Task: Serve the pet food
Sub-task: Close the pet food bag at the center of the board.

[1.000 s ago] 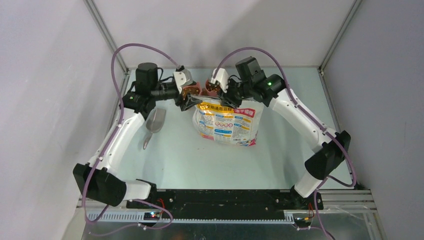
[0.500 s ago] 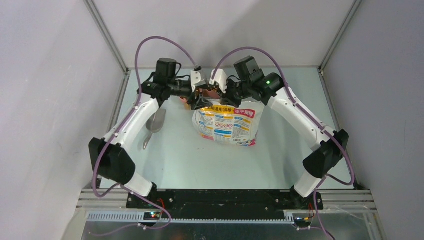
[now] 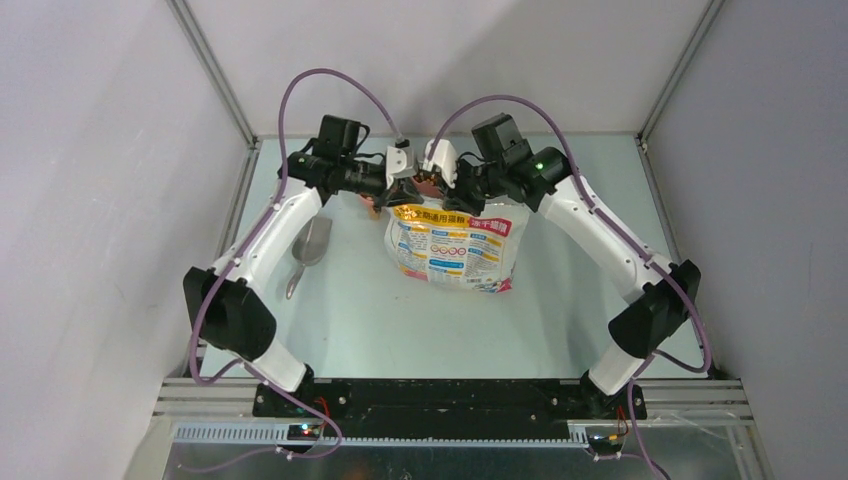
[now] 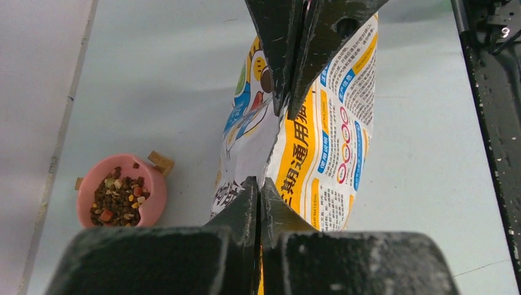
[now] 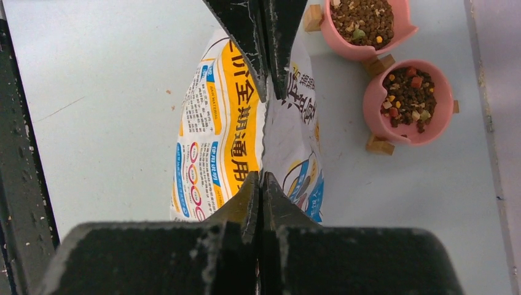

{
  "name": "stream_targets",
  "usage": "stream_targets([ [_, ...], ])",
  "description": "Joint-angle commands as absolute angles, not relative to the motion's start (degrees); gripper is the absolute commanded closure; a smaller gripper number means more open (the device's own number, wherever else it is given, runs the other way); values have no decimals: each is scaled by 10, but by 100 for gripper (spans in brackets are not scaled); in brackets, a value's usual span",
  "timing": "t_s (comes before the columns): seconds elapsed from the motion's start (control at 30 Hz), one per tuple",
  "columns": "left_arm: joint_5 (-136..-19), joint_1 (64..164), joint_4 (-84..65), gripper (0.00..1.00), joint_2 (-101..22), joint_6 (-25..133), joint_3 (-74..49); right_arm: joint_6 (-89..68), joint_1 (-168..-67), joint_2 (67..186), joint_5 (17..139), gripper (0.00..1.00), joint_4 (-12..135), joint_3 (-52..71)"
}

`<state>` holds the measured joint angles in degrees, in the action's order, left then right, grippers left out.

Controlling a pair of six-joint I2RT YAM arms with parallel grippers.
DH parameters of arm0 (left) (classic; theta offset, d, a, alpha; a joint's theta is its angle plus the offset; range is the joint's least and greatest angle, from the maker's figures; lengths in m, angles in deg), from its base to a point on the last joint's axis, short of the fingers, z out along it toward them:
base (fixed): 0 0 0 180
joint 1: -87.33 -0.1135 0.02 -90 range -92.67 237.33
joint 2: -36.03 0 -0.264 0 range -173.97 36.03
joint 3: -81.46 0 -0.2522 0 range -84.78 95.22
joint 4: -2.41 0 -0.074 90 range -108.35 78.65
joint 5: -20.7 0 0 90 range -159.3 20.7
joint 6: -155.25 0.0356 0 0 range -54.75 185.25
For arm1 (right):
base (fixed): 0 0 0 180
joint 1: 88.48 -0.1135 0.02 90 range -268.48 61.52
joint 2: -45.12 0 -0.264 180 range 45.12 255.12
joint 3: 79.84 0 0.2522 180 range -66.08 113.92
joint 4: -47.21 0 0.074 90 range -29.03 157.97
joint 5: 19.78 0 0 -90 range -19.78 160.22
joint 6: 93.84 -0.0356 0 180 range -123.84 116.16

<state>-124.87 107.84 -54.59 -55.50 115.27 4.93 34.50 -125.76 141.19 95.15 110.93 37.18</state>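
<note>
The printed bag (image 3: pixel 455 245) stands upright mid-table, white, yellow and blue. Both grippers pinch its top edge from opposite sides. My left gripper (image 4: pixel 259 183) is shut on the bag's top seam (image 4: pixel 270 147), and my right gripper (image 5: pixel 261 179) is shut on the same seam, facing it. In the top view the left gripper (image 3: pixel 405 188) and the right gripper (image 3: pixel 438 183) sit almost touching above the bag. Pet food (image 5: pixel 410 95) fills a pink bowl (image 5: pixel 375 110) behind the bag; a second pink bowl (image 5: pixel 393 38) also holds pet food (image 5: pixel 364 13). The left wrist view shows one filled bowl (image 4: pixel 153 196).
A grey metal scoop (image 3: pixel 308 248) lies on the table (image 3: pixel 360 310) left of the bag, under the left forearm. Small wooden blocks (image 5: pixel 379 145) support the bowls. Walls close in on the left, right and back.
The left arm came down a little to the bag's top and closed on the edge. The right gripper closed on the same edge and held its place.
</note>
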Motion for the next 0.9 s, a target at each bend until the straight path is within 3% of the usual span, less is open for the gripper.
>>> stream_targets([
  [0.0, -1100, 1074, -544, 100, -537, 1210, 9, 339, -1246, 1359, 942, 100, 1112, 352],
  [0.33, -1076, 1026, -479, 100, -502, 1203, -62, 338, -1190, 1305, 899, 100, 1133, 291],
  [0.87, -1032, 1001, -504, 100, -514, 1227, -58, 379, -1183, 1285, 809, 94, 1236, 296],
])
